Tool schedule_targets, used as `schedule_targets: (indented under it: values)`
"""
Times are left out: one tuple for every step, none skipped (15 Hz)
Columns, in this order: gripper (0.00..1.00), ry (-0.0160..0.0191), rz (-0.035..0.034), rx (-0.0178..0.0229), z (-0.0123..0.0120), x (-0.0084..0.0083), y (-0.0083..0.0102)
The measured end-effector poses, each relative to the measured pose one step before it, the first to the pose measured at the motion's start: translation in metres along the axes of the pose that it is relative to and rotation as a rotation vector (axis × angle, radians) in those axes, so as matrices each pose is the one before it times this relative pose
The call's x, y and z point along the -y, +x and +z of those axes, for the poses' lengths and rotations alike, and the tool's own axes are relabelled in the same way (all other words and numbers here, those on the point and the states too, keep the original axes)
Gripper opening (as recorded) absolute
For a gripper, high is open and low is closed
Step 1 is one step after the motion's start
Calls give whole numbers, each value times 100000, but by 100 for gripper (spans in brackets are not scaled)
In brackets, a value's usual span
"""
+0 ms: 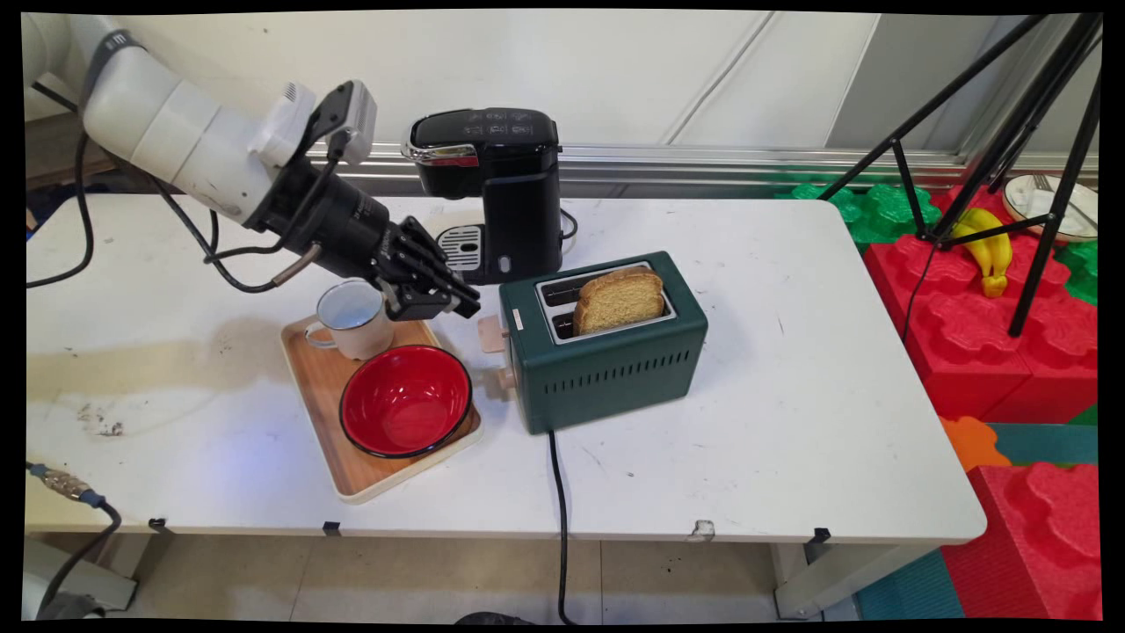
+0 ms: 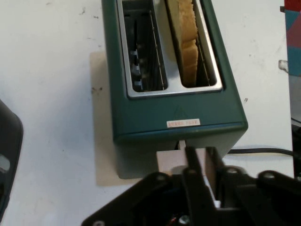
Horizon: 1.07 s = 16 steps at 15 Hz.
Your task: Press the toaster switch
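A dark green two-slot toaster (image 1: 606,352) stands mid-table, with a slice of toast (image 1: 620,299) sticking up from its near slot. In the hand view the toast (image 2: 186,42) fills the right slot of the toaster (image 2: 174,113), and the left slot is bare. My black gripper (image 1: 461,303) is shut with nothing between its fingers. It hangs just left of and slightly above the toaster's beige lever (image 1: 490,334). In the hand view my gripper (image 2: 201,162) has its tips right in front of the lever (image 2: 169,161).
A wooden tray (image 1: 352,475) left of the toaster holds a red bowl (image 1: 404,400) and a white mug (image 1: 352,316), which is directly under my wrist. A black coffee machine (image 1: 497,189) stands behind. The toaster's cord (image 1: 558,501) runs over the front edge.
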Motion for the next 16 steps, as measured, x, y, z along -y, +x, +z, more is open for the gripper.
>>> schedule_targets:
  values:
    - [0, -155, -409, 96, 229, 32, -78]
    - [0, -62, -445, 131, 285, 51, -54]
    - [0, -14, -451, 169, 310, 66, -34]
    - [0, 89, -444, 250, 275, 72, -53]
    - [0, 120, -585, 414, 392, 96, -78]
    - [0, 115, -483, 372, 284, 68, -87]
    - [0, 131, -422, 347, 286, 65, -79]
    - [0, 91, -281, 239, 183, 38, -58]
    - [0, 45, -404, 287, 268, 40, -83]
    - [0, 0, -212, 153, 176, 17, -42]
    - [0, -58, -321, 238, 273, 6, -62]
    - [0, -25, -197, 108, 171, 4, -34]
    - [0, -46, -148, 117, 264, 3, -30]
    - [0, -48, -111, 46, 163, -6, -24]
    - [0, -41, -150, 69, 236, -20, -40]
    - [0, -14, -47, 46, 154, -9, -24]
